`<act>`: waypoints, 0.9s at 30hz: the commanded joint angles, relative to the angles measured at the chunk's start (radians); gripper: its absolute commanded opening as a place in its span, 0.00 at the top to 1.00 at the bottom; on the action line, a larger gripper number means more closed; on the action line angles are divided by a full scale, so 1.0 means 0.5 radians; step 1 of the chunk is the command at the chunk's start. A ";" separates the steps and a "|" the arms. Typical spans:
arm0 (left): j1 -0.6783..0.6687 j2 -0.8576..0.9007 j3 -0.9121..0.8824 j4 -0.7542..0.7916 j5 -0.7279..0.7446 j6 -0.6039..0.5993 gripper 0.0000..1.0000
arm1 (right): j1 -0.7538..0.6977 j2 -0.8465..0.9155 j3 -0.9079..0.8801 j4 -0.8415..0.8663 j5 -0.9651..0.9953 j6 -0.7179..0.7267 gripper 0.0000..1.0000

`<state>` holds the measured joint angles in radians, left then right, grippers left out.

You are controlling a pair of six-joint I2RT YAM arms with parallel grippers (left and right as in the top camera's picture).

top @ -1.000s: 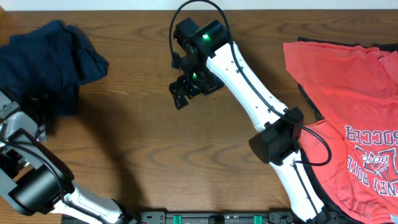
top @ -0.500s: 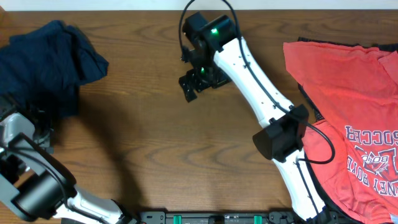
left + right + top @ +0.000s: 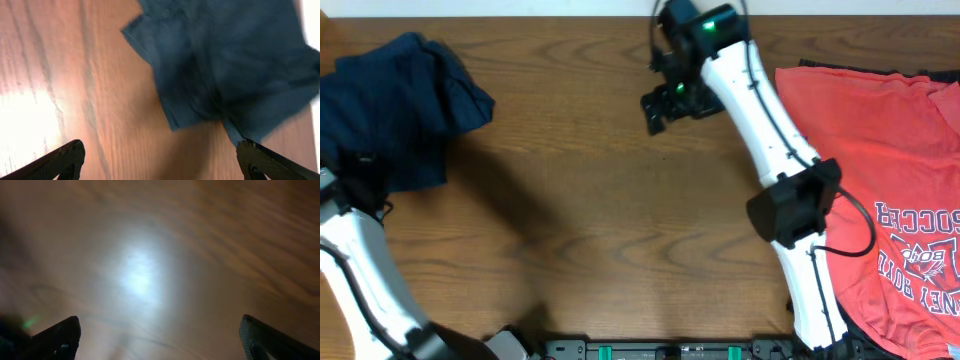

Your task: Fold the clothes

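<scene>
A crumpled dark navy T-shirt (image 3: 395,105) lies at the table's far left; it also shows in the left wrist view (image 3: 230,65). A coral-red T-shirt (image 3: 885,170) with white printed lettering lies spread at the right, over dark cloth. My left gripper (image 3: 365,175) is at the navy shirt's near left edge; its fingers (image 3: 160,162) are wide open and empty over bare wood. My right gripper (image 3: 660,108) is high at the back centre, left of the red shirt; its fingers (image 3: 160,340) are wide open and empty over bare wood.
The wooden table (image 3: 580,220) runs between the two shirts. A dark rail with green clips (image 3: 660,350) lies along the front edge. A bright light glare falls on the wood in the right wrist view (image 3: 135,275).
My right arm has swung right and toward the back, closer to the red shirt. My left arm has shifted at the left edge, its gripper now near the navy shirt's near corner.
</scene>
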<state>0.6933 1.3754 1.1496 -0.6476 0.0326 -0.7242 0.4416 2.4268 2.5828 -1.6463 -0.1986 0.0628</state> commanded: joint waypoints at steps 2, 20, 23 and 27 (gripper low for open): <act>-0.228 -0.120 0.024 -0.026 -0.028 0.056 0.02 | -0.224 -0.002 0.002 -0.008 0.182 -0.008 0.01; -1.323 -0.125 0.024 0.002 0.075 0.175 0.02 | -1.039 -0.018 0.007 -0.043 0.121 0.034 0.01; -1.382 -0.125 0.024 0.001 0.074 0.200 0.02 | -1.066 -0.086 0.007 -0.105 0.066 0.013 0.01; -1.384 -0.125 0.024 0.002 0.028 0.200 0.02 | -1.037 -0.272 0.007 -0.095 0.044 0.011 0.01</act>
<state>0.0025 1.3128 1.1496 -0.6472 0.0738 -0.6491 -0.0978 2.4081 2.5824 -1.6943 -0.1390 0.0677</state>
